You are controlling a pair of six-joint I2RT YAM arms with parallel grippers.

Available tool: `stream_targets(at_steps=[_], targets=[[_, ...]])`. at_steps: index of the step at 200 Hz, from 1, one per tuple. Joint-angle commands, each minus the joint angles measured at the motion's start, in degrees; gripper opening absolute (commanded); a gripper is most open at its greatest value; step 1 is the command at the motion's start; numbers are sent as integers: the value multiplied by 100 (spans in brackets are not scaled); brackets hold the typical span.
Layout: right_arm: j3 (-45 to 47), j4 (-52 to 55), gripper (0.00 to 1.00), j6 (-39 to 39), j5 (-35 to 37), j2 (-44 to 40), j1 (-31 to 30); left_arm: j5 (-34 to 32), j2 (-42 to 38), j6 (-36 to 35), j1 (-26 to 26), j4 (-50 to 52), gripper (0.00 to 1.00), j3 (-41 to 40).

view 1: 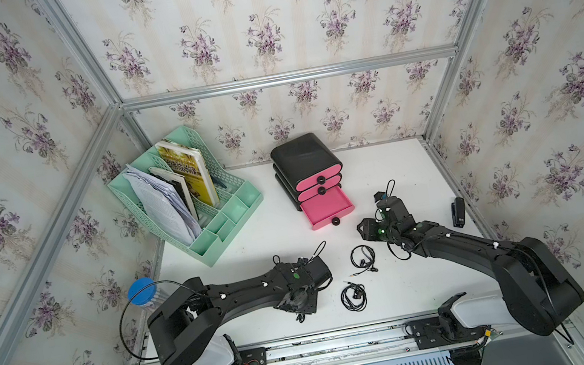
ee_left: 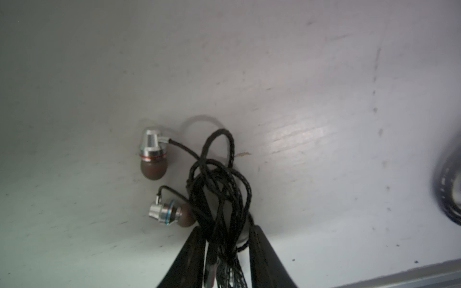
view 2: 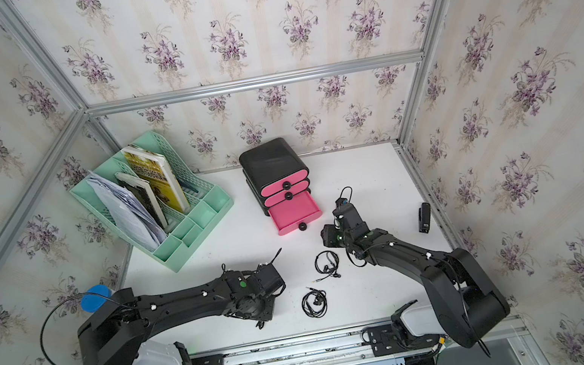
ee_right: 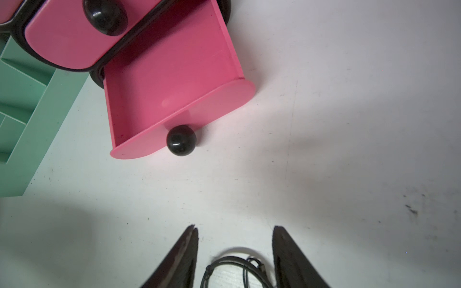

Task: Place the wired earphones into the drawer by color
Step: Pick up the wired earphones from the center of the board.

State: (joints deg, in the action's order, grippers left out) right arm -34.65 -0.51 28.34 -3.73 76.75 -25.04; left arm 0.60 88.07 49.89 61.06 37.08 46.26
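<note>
The left tool (ee_left: 225,233) is pinching a bundle of black earphones (ee_left: 219,194) between its two fingers, low over the white surface (ee_left: 324,99). The cord is bunching up in the gap. Two silver earbuds (ee_left: 152,153) are sticking out just past the fingertips, off to one side, and nothing is gripping them.

I think this is the pick-up step. To do it well, the tool should be squeezing many loops of cord at once, not one thin strand. It should be going up slowly, so the loose earbuds are not snagging and pulling the bundle out.

A little beyond the left tool, a nearer bundle (view 1: 354,296) and a farther bundle (view 1: 363,259) are lying on the surface, apart from each other. Both look black too. The right tool (ee_right: 234,228) is hanging with its fingers apart, holding nothing, and the farther bundle is lying just behind its fingertips.

Ahead of both tools, the bottom pink drawer (view 1: 328,207) is standing open and looks empty. The upper drawers (view 1: 318,181) are shut. The held earphones should be going well inside the open drawer before the fingers let go, so no cord is hanging over the edge.
</note>
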Motion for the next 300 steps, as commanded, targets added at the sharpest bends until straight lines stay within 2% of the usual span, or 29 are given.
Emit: stream_targets(at_steps=[1,39,124,166,212,262,300], targets=[[20,-35,53,-8,47,-46,8,-25,52,34,3,-80,27,-13],[38,-36,53,5,56,-86,2,-108,15,-26,11,-8,19,32],[11,-10,52,5,125,-203,6,-713,-18,-762,-74,720,14,859],[33,57,52,-8,204,-349,8,-912,46,-1618,-435,862,13,1607],[116,117,52,20,249,-567,1,-940,404,-2693,-920,572,10,2555],[190,210,52,30,317,-820,7,-727,1076,-3970,-1388,3,8,3431],[286,210,52,45,368,-984,6,-893,1611,-4993,-1448,-330,6,4026]])
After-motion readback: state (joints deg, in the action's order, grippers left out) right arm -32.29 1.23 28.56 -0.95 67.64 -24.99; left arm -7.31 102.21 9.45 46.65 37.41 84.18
